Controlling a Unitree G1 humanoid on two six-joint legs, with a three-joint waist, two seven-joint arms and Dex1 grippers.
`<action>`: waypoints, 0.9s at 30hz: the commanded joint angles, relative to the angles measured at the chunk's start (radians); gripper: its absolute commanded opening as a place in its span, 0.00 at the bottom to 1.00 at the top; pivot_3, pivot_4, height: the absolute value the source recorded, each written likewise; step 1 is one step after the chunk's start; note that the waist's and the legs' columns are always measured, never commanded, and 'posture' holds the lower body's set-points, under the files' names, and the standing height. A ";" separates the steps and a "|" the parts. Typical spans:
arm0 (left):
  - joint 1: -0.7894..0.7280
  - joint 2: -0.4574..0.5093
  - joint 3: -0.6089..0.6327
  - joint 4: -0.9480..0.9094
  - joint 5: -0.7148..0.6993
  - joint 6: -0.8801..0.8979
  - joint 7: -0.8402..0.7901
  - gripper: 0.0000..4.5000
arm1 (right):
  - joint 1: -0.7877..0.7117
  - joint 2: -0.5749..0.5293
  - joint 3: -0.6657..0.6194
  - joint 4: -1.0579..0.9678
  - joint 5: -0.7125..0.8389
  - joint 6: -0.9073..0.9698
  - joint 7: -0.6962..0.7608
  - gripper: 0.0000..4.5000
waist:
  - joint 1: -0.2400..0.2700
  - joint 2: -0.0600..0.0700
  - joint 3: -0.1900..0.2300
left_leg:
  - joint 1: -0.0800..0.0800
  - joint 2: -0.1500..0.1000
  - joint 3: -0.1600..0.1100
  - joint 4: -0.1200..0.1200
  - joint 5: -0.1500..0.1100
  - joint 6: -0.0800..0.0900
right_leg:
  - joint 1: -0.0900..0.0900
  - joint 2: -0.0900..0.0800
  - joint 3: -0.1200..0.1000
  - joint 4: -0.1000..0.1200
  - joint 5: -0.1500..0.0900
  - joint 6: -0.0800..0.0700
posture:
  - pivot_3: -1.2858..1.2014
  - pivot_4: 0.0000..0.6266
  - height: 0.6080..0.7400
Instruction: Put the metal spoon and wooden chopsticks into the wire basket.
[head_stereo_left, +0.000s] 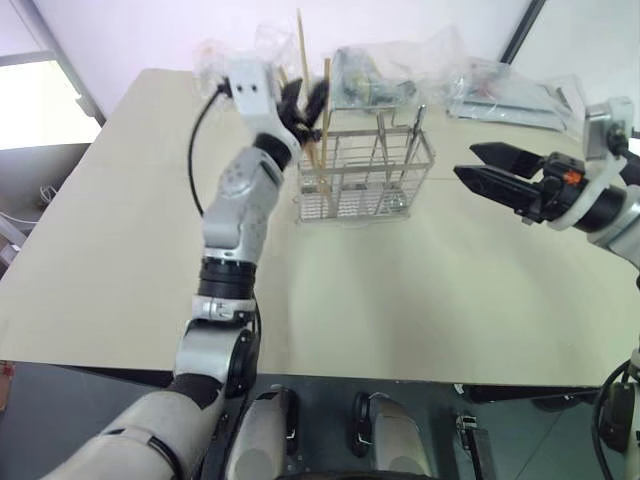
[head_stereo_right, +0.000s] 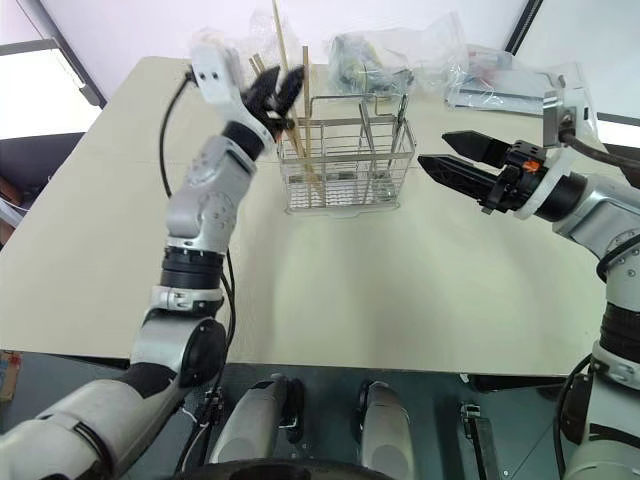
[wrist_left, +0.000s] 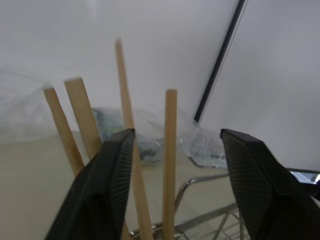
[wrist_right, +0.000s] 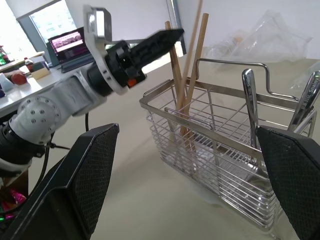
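Left gripper in the upper centre-left of the left eye view, raised at the left end of the wire basket. Black fingers spread apart, closed on nothing; in the left wrist view, wooden chopsticks rising in the gap between the two pads, one stick against the inner edge of one pad, whether touching not clear. Sticks standing upright and slightly splayed in the basket's left-end compartment, tips well above the rim.

Right gripper at the right middle of the left eye view, beside the basket's right end and apart from it. Fingers wide open, empty, pointed toward the basket, with bare tabletop between.

Wire basket placed upper centre on the beige table, handle arching over its top. Metal spoon stood handle-up in the right-hand compartment, seen in the right wrist view near the right of the frame, next to another shiny utensil handle leaning at the basket's far right corner.

Clear plastic bags strewn along the table's far edge, across the top of the left eye view behind the basket.
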 joint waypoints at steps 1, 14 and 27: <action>-0.009 0.002 -0.007 -0.109 -0.012 0.013 0.008 0.99 | -0.006 -0.015 -0.041 -0.018 0.018 -0.008 0.005 1.00 | 0.000 0.000 0.000 | 0.000 0.000 0.000 0.000 0.000 0.000 | 0.000 0.000 0.000 0.000 0.000 0.000 | 0.52 0.24 0.73; -0.135 0.617 0.103 -0.327 -0.264 0.588 -0.303 0.99 | -0.026 -0.081 0.009 0.109 -0.105 -0.104 0.120 1.00 | -0.005 0.001 0.000 | 0.000 0.000 0.000 0.000 0.001 -0.002 | -0.001 0.001 0.000 0.001 0.000 0.000 | 0.52 0.24 0.73; 0.190 1.135 0.042 -0.377 -0.227 0.532 -0.803 0.99 | -0.113 -0.116 0.140 0.299 -0.274 -0.234 0.306 1.00 | -0.006 0.004 -0.001 | -0.001 0.001 0.001 -0.001 0.001 -0.004 | -0.003 0.000 0.000 -0.002 -0.002 -0.004 | 0.52 0.24 0.73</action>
